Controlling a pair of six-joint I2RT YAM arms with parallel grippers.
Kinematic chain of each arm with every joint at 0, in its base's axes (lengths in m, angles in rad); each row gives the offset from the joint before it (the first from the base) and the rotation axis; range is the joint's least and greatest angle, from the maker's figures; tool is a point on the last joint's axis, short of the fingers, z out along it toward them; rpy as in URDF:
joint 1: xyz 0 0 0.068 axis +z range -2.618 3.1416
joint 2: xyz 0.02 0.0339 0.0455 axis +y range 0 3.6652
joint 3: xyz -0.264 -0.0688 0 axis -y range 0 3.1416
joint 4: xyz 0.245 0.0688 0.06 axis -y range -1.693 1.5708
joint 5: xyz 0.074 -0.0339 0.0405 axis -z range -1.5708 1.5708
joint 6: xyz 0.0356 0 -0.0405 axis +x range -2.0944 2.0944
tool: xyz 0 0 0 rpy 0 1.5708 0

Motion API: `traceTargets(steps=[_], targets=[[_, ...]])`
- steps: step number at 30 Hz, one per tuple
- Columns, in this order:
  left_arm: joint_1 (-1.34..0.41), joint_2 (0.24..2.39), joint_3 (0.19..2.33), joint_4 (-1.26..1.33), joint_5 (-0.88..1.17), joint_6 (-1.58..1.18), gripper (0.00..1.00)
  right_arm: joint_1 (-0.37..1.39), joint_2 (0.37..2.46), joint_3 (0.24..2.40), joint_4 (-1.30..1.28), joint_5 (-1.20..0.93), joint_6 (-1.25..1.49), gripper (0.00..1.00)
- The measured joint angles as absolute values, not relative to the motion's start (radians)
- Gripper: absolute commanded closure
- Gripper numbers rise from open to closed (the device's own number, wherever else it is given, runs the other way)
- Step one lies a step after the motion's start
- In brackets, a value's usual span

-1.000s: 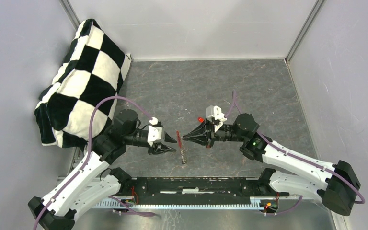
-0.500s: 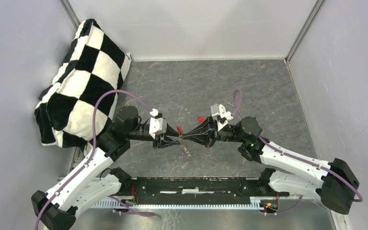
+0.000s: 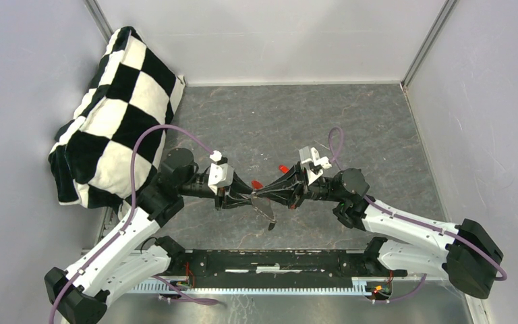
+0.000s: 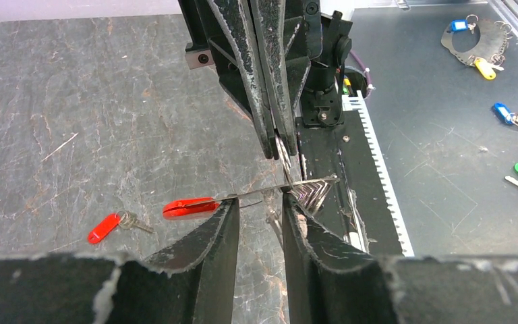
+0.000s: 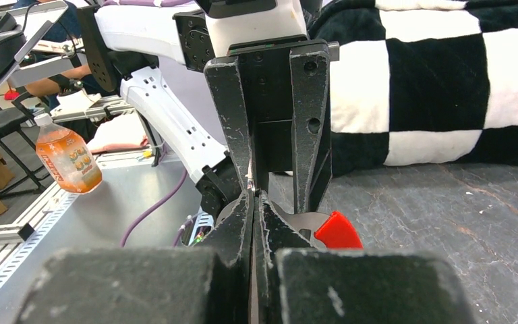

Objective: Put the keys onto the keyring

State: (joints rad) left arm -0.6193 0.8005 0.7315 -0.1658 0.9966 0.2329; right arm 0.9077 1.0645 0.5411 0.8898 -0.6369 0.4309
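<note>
Left wrist view shows the left tool [image 4: 260,201] with its jaws standing apart, not clenched. The keyring [image 4: 189,206] lies crosswise at their tips, with the red band sticking out to one side, the grey toothed arc to the other, and a thin wire bridging the gap. Whether either finger touches that wire I cannot tell.

The right tool [image 4: 278,152] comes in head-on from the opposite side, clenched tight, with a sliver of the ring's metal pinched at its tips. It looks to be the one carrying the ring, lifted off the bench [image 4: 74,101] midway between the two arms.

The red key [image 4: 104,228] lies loose on the bench, just to the far side of where the tools meet. The black key I cannot find.

I'd judge this to be the bracing or handover of the ring, before any threading. Next, the left tool needs a firm pinch on the ring, so the right can let go and fetch the red key.
</note>
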Motion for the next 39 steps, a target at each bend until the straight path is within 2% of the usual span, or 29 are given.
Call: traceTargets(steps=[6, 12, 21, 25, 33, 39], targets=[[-0.619, 0.799, 0.732, -0.197, 0.987, 0.241, 0.56, 0.91, 1.055, 0.542, 0.835, -0.63, 0.399, 0.99], [-0.619, 0.784, 0.738, -0.253, 0.969, 0.26, 0.49, 0.911, 1.013, 0.577, 0.654, -0.601, 0.299, 0.99], [-0.62, 0.776, 0.742, -0.27, 0.944, 0.254, 0.38, 0.914, 1.02, 0.772, 0.294, -0.554, 0.141, 0.99], [-0.62, 0.776, 0.742, -0.259, 0.927, 0.243, 0.28, 0.914, 1.04, 0.842, 0.149, -0.512, 0.08, 0.99], [-0.62, 0.776, 0.742, -0.224, 0.888, 0.182, 0.28, 0.914, 1.074, 0.895, -0.016, -0.477, 0.032, 0.99], [-0.619, 0.781, 0.741, -0.206, 0.878, 0.165, 0.34, 0.914, 1.071, 0.865, 0.064, -0.508, 0.07, 0.99]])
